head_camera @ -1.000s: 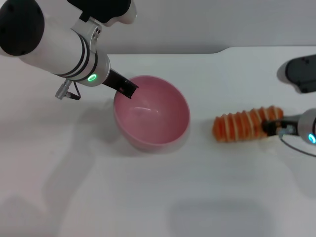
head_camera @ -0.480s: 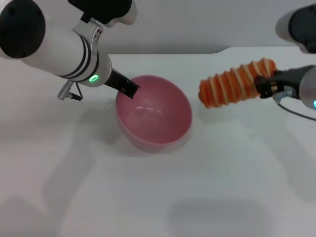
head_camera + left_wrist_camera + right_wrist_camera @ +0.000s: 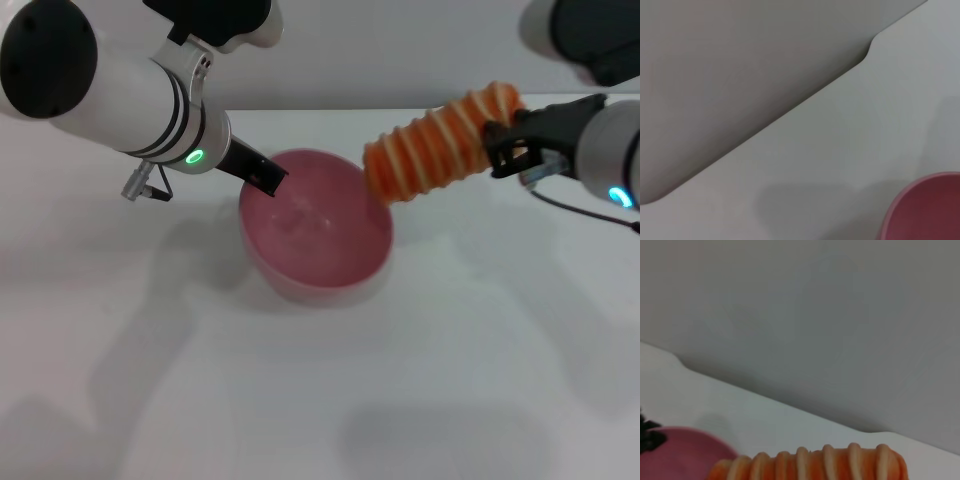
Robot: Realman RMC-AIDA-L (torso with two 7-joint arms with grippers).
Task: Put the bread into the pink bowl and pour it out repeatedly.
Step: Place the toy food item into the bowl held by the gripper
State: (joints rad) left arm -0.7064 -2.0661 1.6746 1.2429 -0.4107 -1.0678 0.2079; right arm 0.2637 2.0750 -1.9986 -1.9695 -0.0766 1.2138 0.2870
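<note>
The pink bowl sits on the white table, tipped slightly, with my left gripper shut on its back-left rim. The bread, ridged with orange and cream stripes, hangs in the air above the bowl's right rim, tilted with its low end toward the bowl. My right gripper is shut on its upper right end. The right wrist view shows the bread along the picture's lower edge and part of the bowl. The left wrist view catches only a corner of the bowl.
The white table spreads in front of the bowl. Its back edge steps up behind the bowl, with a grey wall beyond. The left arm's white body stands over the table's back left.
My right gripper has lifted the bread off the table and carried it up and leftward to the bowl's right rim. The left gripper has kept its hold on the rim.
</note>
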